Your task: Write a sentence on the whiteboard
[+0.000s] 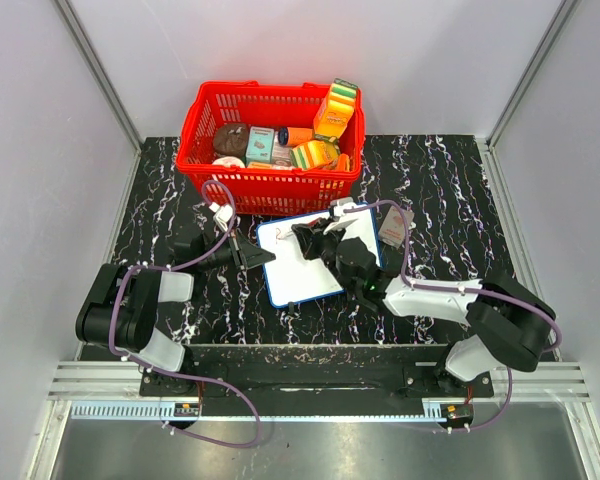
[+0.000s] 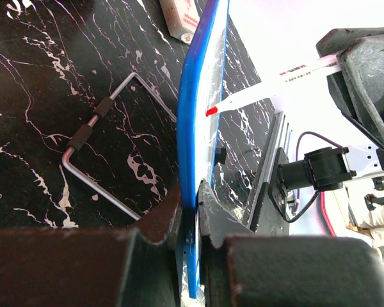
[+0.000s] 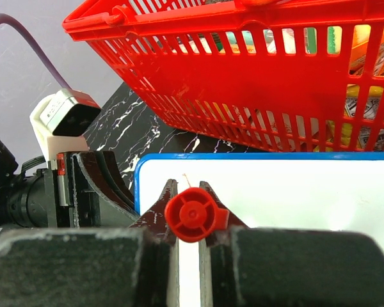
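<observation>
Whiteboard (image 1: 302,262) above tabletop (image 1: 430,200) before basket (image 1: 270,140), edge pinched by left end effector (image 2: 191,198), red marker (image 2: 269,86) pinched by right end effector (image 3: 188,195), tip at board; likely fault: pen pressure sliding or tilting board, skewing strokes.

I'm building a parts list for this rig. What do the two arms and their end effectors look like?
The left arm and right arm alternate chunky black joints with pale grey-white shells. A purple cable loops along each. The left end effector and right end effector are matte black, with two blunt fingers.
</observation>
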Robot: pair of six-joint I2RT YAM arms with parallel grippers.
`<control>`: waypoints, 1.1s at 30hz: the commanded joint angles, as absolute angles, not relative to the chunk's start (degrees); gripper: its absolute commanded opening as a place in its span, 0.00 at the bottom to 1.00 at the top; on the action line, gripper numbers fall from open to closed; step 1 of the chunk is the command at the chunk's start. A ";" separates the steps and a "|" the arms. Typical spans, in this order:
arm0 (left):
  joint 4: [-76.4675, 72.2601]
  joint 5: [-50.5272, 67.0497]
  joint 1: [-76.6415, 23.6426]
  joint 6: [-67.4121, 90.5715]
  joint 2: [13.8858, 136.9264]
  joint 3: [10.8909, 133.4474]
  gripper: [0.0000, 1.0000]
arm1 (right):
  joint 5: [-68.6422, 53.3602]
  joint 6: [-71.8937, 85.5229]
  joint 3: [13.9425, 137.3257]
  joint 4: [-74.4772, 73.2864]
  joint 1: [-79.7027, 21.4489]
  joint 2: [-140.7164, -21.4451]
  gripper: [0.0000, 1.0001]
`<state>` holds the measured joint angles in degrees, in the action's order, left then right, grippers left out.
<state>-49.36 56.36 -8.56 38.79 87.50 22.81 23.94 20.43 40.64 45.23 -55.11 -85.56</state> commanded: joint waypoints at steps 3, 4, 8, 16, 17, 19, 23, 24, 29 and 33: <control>-49.66 54.05 -9.05 33.40 87.80 23.82 0.00 | 28.12 18.90 38.85 41.92 -54.58 -84.29 0.00; -49.66 54.05 -9.05 33.31 87.80 23.82 0.00 | 28.12 18.90 38.67 41.84 -54.67 -84.11 0.00; -49.66 54.05 -9.05 33.31 87.80 23.82 0.00 | 27.77 18.90 38.23 41.75 -54.67 -83.76 0.00; -49.57 53.96 -9.14 33.22 87.89 23.91 0.00 | 24.61 19.25 38.32 42.36 -54.75 -84.55 0.00; -49.57 53.96 -9.14 33.14 87.80 23.91 0.00 | 24.35 19.42 38.41 42.36 -54.76 -84.72 0.00; -49.39 54.05 -9.14 33.14 87.80 23.91 0.00 | 23.39 19.69 38.58 42.71 -54.67 -85.17 0.00; -49.31 53.96 -9.14 33.13 87.72 23.91 0.00 | 22.24 20.30 38.76 43.33 -54.67 -85.95 0.00; -49.22 53.96 -9.14 33.13 87.71 23.99 0.00 | 21.89 20.30 38.76 43.59 -54.67 -86.13 0.00; -49.22 53.96 -9.14 33.13 87.71 23.99 0.00 | 20.74 21.44 39.37 44.38 -54.67 -86.84 0.00; -49.13 53.96 -9.14 33.05 87.71 23.91 0.00 | 21.35 23.11 39.73 44.91 -54.67 -87.10 0.00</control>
